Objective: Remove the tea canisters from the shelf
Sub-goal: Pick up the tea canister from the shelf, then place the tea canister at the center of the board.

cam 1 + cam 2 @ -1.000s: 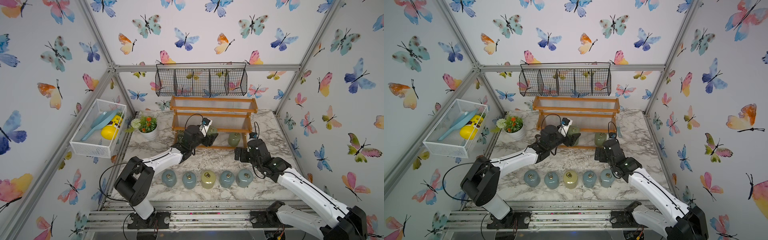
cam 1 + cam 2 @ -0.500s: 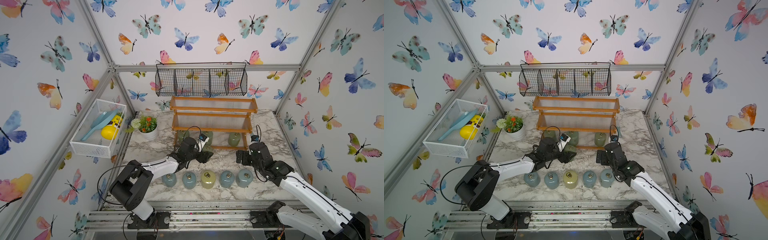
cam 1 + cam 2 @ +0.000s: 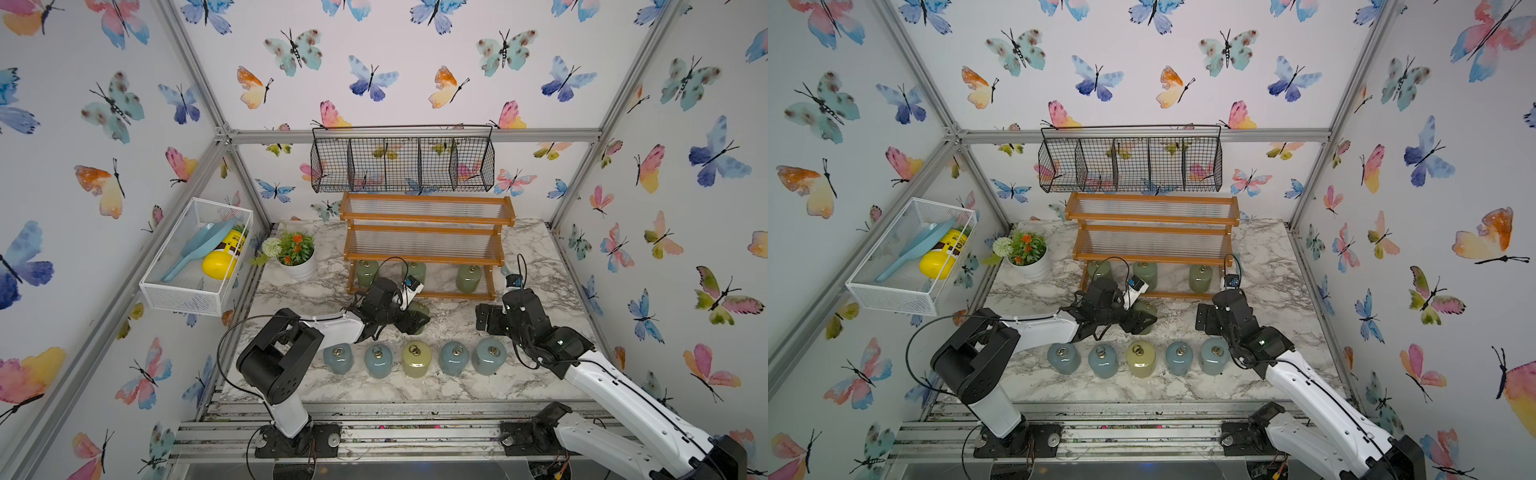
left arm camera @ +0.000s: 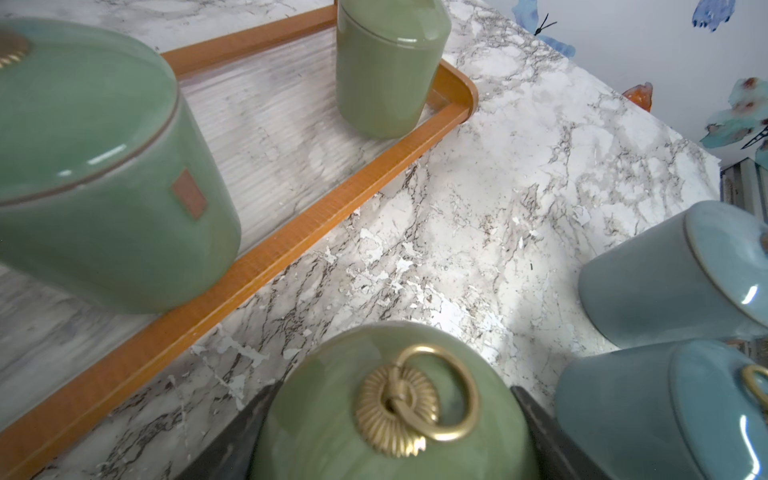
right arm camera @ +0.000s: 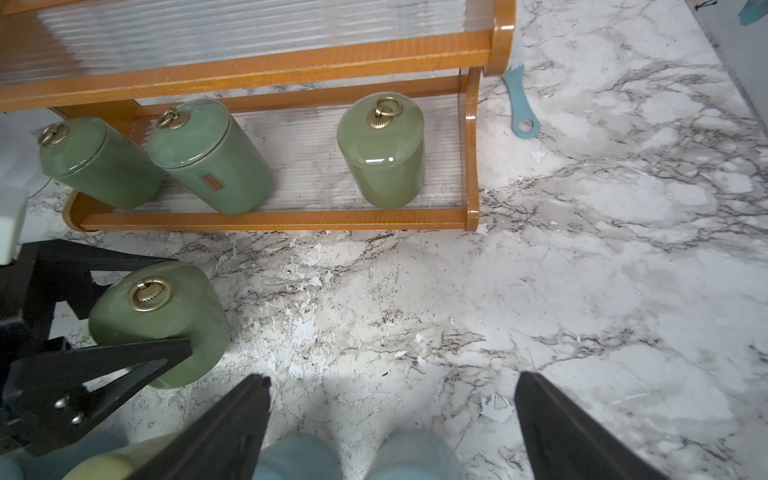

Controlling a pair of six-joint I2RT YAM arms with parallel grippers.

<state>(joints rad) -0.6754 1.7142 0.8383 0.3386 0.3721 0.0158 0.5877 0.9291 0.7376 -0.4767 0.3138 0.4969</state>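
Observation:
My left gripper [image 3: 415, 321] is shut on a sage green tea canister [image 3: 420, 309], seen from the right wrist view as the canister [image 5: 158, 328] slightly tilted, low over the marble in front of the shelf [image 3: 424, 218]. Its ring pull shows in the left wrist view between the jaws of the left gripper [image 4: 386, 419]. Three green canisters stand on the shelf's bottom tier [image 5: 270, 216]; the rightmost canister [image 3: 468, 277] stands apart. A row of blue canisters with a yellow-green canister [image 3: 415, 358] in the middle lines the table front. My right gripper [image 3: 484, 318] is open and empty above that row's right end.
A white flower pot [image 3: 297, 266] stands left of the shelf. On the left wall hangs a white mesh basket [image 3: 195, 291] with a yellow bottle and a blue scoop. A black wire basket [image 3: 403, 160] hangs above the shelf. A blue handle [image 5: 519, 112] lies beside the shelf's right end.
My left gripper has drawn the green canister down from the middle tier and toward the front row. The right gripper has pulled back a little from the shelf.

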